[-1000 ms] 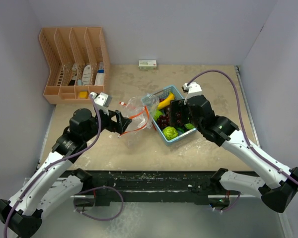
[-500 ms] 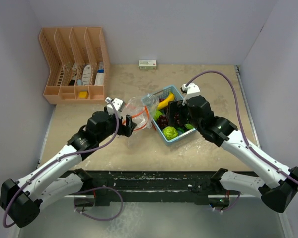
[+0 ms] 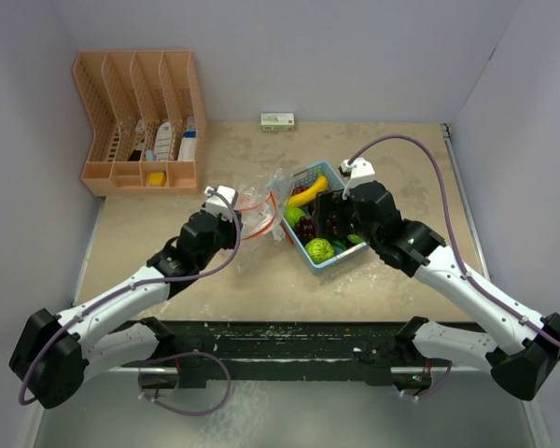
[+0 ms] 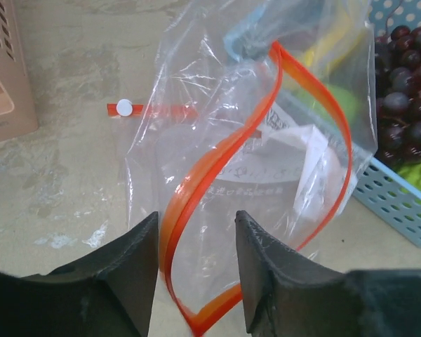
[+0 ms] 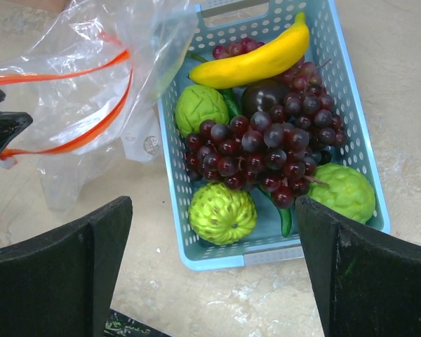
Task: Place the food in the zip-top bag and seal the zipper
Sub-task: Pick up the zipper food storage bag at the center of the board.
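Left pincer (image 4: 195, 223): black fingers half-closed, narrowed from wide a second ago. They stand either side of the orange zipper rim (image 4: 217, 156) of the clear plastic zip-top bag (image 4: 266, 168). A gap still shows, so the rim is not yet pinched. In that second the arm has come down to the bag.

Right pincer (image 5: 210, 267): jaws at full spread, holding nothing, unmoved.

Food: all directly below the right pincer, none in the bag.
- dark red-purple grape bunch (image 5: 259, 151)
- yellow banana (image 5: 256, 60) at the far end
- bumpy lime-green round fruits (image 5: 222, 213)
- long green vegetable (image 5: 286, 219), mostly hidden under the grapes

Light-blue perforated plastic basket (image 5: 217, 261): holds the food.

Bag, position: just ahead of the left pincer, mouth gaping. Its far end has been pushed against the basket, left of the right pincer.

Judgement: the left side is about to clamp the rim and hold the mouth open. Loading has not begun, and the right pincer is placed for a first pick.
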